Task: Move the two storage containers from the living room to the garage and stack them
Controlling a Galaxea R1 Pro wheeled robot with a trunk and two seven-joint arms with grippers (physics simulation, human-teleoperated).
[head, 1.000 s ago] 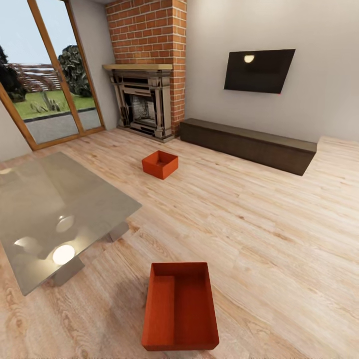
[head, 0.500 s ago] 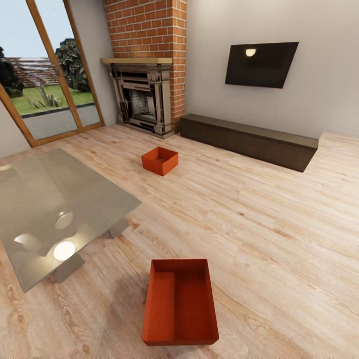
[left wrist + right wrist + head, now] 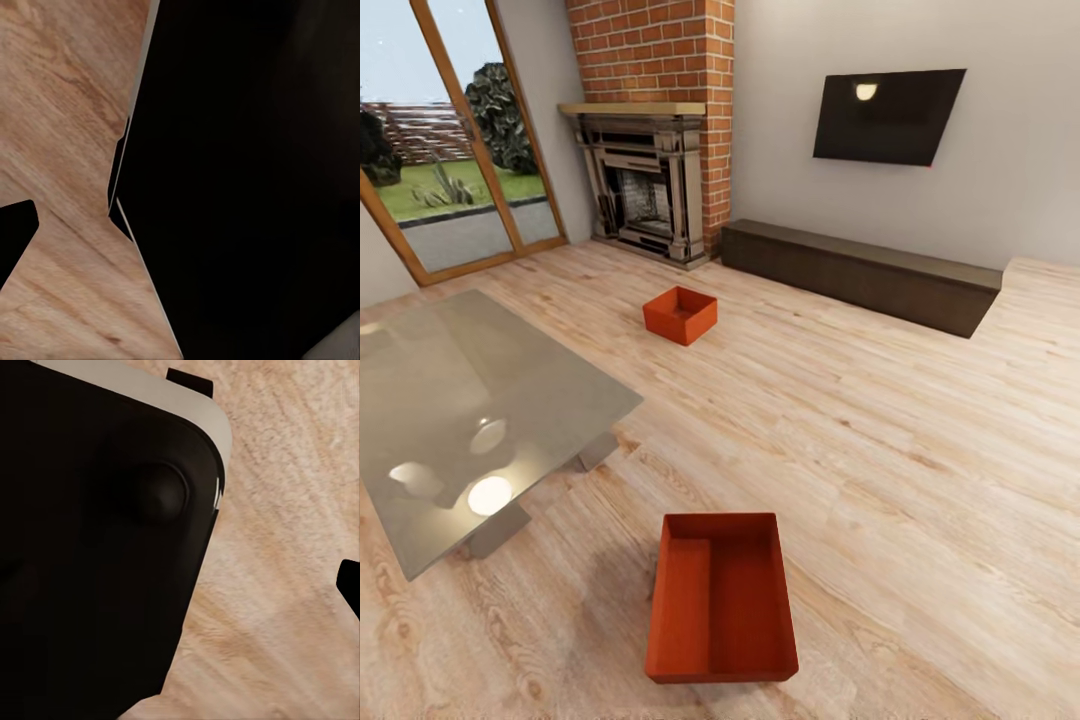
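Wood-plank floor (image 3: 880, 420) of the living room carries both orange-red rectangular lidless bins: 1 (image 3: 721, 598) lies close ahead, off the corner of the grey glass table (image 3: 470, 400), the other (image 3: 680, 314) well apart, near the red-brick fireplace (image 3: 645, 190). Nothing is gripped yet; I cannot tell whether either claw is apart or together. Better to square up to the near bin, then take its opposite walls evenly with both arms.

Both wrist cams are mostly blocked by dark robot body panels sitting right up close. Left wrist view has a black fingertip (image 3: 16, 232) poking in at the edge, right wrist view has one (image 3: 349, 585) too. Can't tell from these whether either gripper's jaws are apart or closed.
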